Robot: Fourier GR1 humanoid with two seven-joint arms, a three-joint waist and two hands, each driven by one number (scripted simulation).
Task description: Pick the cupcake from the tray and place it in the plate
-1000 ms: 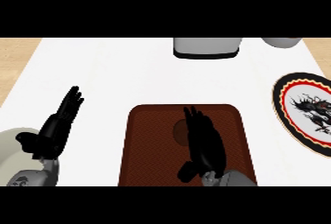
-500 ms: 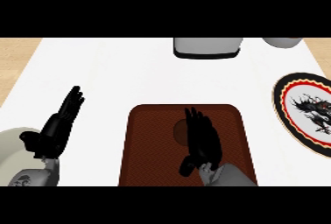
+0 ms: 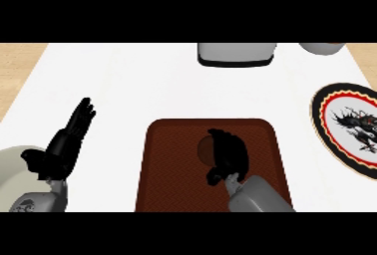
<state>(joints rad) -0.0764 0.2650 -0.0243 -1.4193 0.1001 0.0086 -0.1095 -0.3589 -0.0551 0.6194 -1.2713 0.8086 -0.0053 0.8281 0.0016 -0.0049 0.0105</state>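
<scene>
White counter (image 3: 147, 84) fills the view, with wood showing at its far corners. On it lies a dark brown tray (image 3: 165, 174), and over the tray's middle hangs the right hand (image 3: 228, 157), its fingers (image 3: 221, 142) curled down and closing on what lies under them. Just left of those fingers, partly hidden under them, a rounded brown shape shows on the tray: I take it for the cupcake (image 3: 205, 149), though most of it is covered. So the cupcake lies beneath and a little to the left of the fingers, touching or nearly so; whether the thumb is round it cannot be told.

Well apart to the right, cut by the view's edge, is the plate (image 3: 353, 129) with its dragon picture. It lies on the right hand's side, so that hand is much the nearer for both grasp and carry.

At the left, the left hand (image 3: 63, 144) rests with straight fingers, off the tray.

Along the far edge stand a grey appliance (image 3: 236, 54) and a grey bowl (image 3: 322, 48).
</scene>
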